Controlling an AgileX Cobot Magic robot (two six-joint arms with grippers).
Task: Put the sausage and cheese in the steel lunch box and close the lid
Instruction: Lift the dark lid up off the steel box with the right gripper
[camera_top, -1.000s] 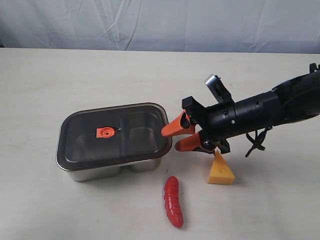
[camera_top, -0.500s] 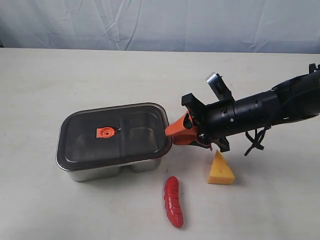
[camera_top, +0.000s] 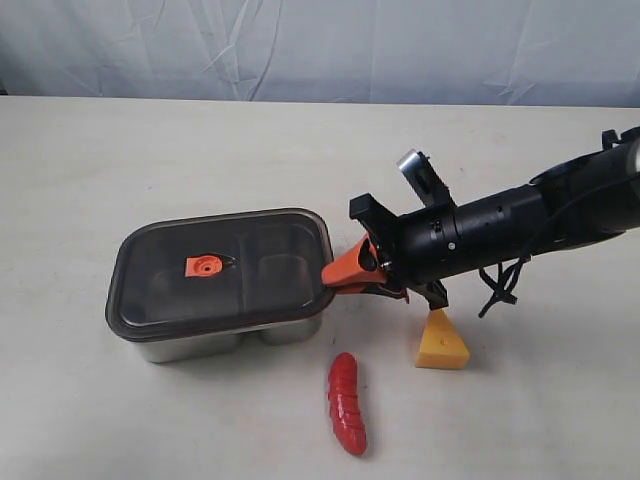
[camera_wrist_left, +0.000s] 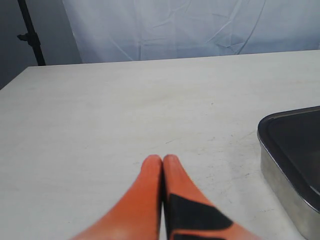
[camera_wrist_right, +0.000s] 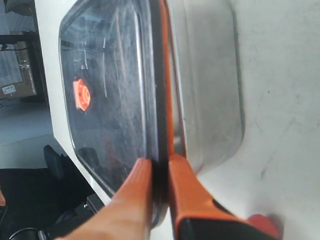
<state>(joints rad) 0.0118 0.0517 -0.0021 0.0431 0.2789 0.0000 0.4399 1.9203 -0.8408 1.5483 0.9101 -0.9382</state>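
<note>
Exterior: high, angled down over whole surface (camera_top: 150, 150). Right wrist view close, left looks far across the table; all share the steel lunch box (camera_top: 200, 342).

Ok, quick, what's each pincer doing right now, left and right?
Left pincer: closed, holding nothing.
Right pincer: closed on the edge of the lid.

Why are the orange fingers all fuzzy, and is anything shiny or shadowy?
Right wrist view: the right gripper sits very near the lens, so it blurs, and the lid shows pale streaky reflections. Left wrist view: the left gripper goes soft close to the lens. Exterior view: sharp, evenly lit, soft shadows beside the steel lunch box and sausage.
</note>
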